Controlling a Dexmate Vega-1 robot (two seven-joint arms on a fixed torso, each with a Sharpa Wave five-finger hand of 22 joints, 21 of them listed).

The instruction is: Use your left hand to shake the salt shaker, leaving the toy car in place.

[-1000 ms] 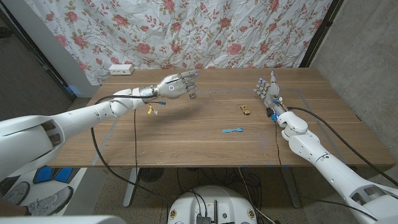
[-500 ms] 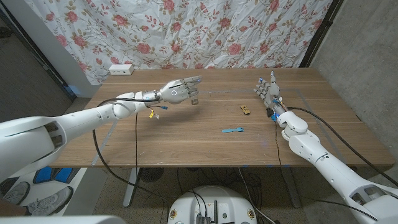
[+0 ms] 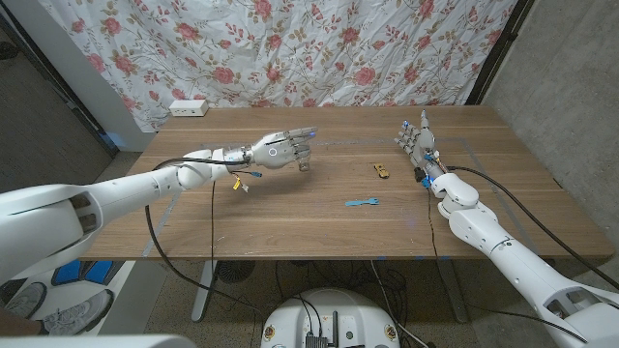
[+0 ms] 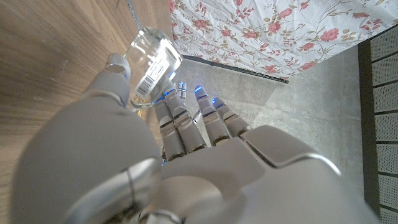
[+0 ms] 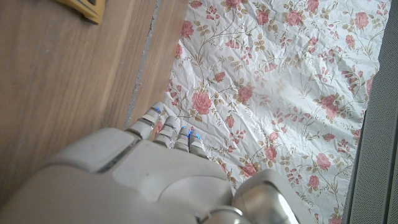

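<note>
My left robot hand [image 3: 276,152] holds the shaker [image 3: 304,160] off the tabletop [image 3: 290,217], over its far left part. In the left wrist view the clear glass body [image 4: 151,57] with its barcode label is pinched between my thumb and the other fingers [image 4: 186,121], and it sticks out past them, so I judge the grip to be a shallow one on smooth glass. That is my main worry: a sharp flick could let the shaker slide out through the pinch and drop, then roll right toward the car [image 3: 381,171], which sits right of centre, well apart from my left robot hand. If I tighten unevenly the glass could also twist in my grip and tip. A wide swing to the right would carry my arm toward the car, so I should keep the shake short and stay where I am. A small blue piece [image 3: 361,203] lies nearer the front edge, right of centre. My right robot hand [image 3: 417,141] waits at the far right of the tabletop, near the car but apart from it, fingers extended and holding nothing; if it drifts left it could nudge the car.
</note>
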